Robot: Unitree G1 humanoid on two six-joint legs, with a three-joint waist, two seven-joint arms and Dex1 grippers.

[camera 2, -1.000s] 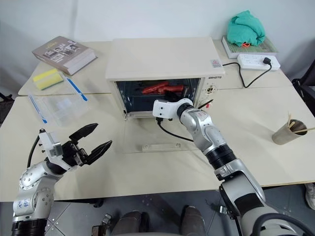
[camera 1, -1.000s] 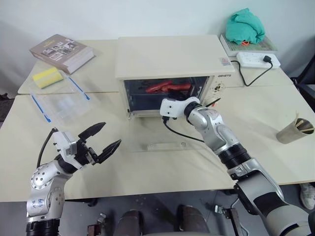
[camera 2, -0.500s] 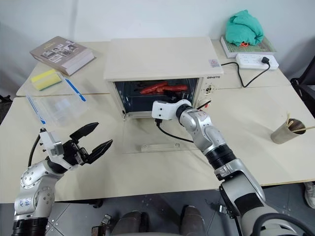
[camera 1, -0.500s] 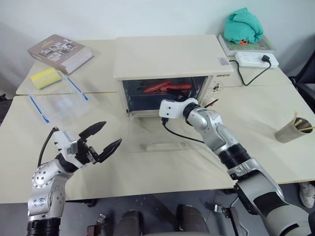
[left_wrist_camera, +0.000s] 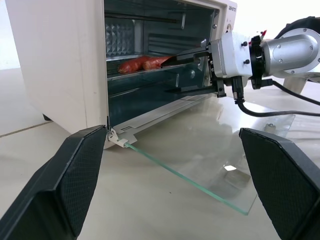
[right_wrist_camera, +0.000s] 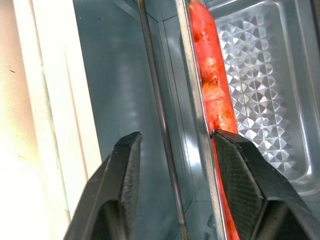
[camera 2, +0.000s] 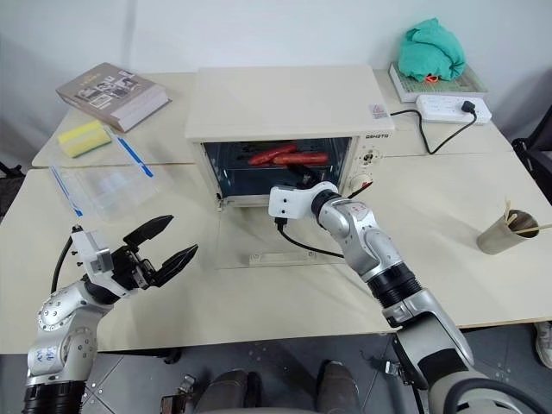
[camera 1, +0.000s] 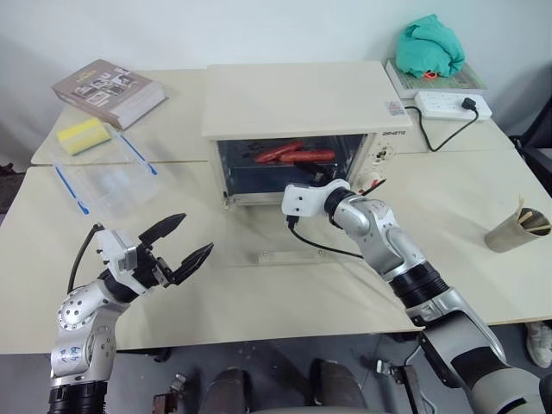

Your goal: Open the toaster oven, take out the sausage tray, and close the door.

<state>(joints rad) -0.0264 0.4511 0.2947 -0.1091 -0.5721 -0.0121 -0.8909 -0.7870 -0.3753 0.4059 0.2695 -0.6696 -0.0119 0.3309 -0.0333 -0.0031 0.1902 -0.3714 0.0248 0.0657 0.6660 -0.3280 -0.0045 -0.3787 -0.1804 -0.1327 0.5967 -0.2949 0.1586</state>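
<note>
Right gripper [left_wrist_camera: 187, 56] reaching into toaster oven [camera 1: 293, 103], fingers parted astride front rim of sausage tray [right_wrist_camera: 260, 85], not clamped. Door [left_wrist_camera: 210, 165] flat on table. Left gripper [camera 1: 177, 246] spread wide, empty.

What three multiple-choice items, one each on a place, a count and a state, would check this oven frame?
1. Where is the sausage tray?
A. On the table
B. Inside the toaster oven
C. In the clear box

2. How many books lie at the table's far left corner?
A. One
B. Two
C. Three

3. How is the door?
A. Shut
B. Half raised
C. Folded down flat

Key: 1 B, the sausages sit on the rack behind the right gripper; 2 A, a single book lies there; 3 C, the glass panel lies level on the table in front of the oven.
</note>
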